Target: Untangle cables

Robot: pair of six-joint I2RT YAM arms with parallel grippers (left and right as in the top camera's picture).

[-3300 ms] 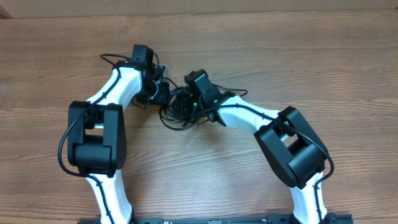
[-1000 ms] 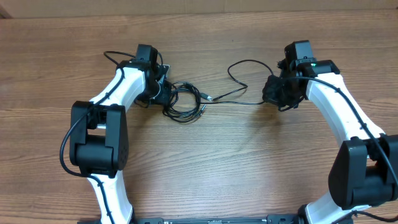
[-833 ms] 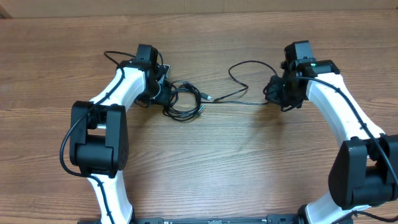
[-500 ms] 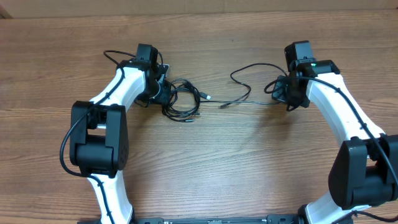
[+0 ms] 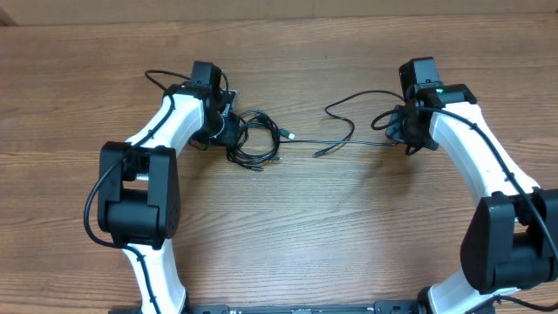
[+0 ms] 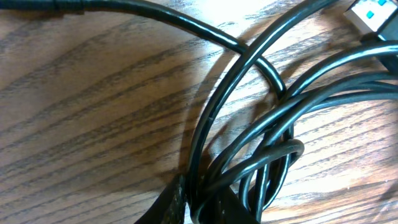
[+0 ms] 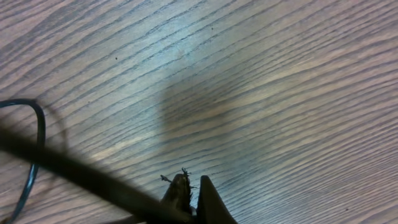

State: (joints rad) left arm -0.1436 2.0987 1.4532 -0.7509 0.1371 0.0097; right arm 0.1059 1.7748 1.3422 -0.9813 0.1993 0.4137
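A coil of thin black cables [image 5: 255,139] lies left of centre, with a silvery plug [image 5: 291,136] sticking out to its right. My left gripper [image 5: 228,131] is shut on the coil's left side. In the left wrist view its jaws [image 6: 199,208] pinch several strands [image 6: 249,124], and a blue-tongued USB plug [image 6: 373,15] shows at the top right. A cable [image 5: 352,129] runs taut from the coil to the right, its free end loose between the arms. My right gripper [image 5: 394,133] is shut on its right part. In the right wrist view the fingers [image 7: 194,202] close on a blurred black cord [image 7: 74,171].
The wooden table [image 5: 288,227] runs under both arms. A thicker black cable [image 5: 157,80] loops behind the left wrist. The arm bases stand at the front left [image 5: 135,201] and front right [image 5: 514,244].
My right gripper pulled one cable away to the right, from the tangle to the far right. That cable's free end has slid out of the coil and now lies apart from it.
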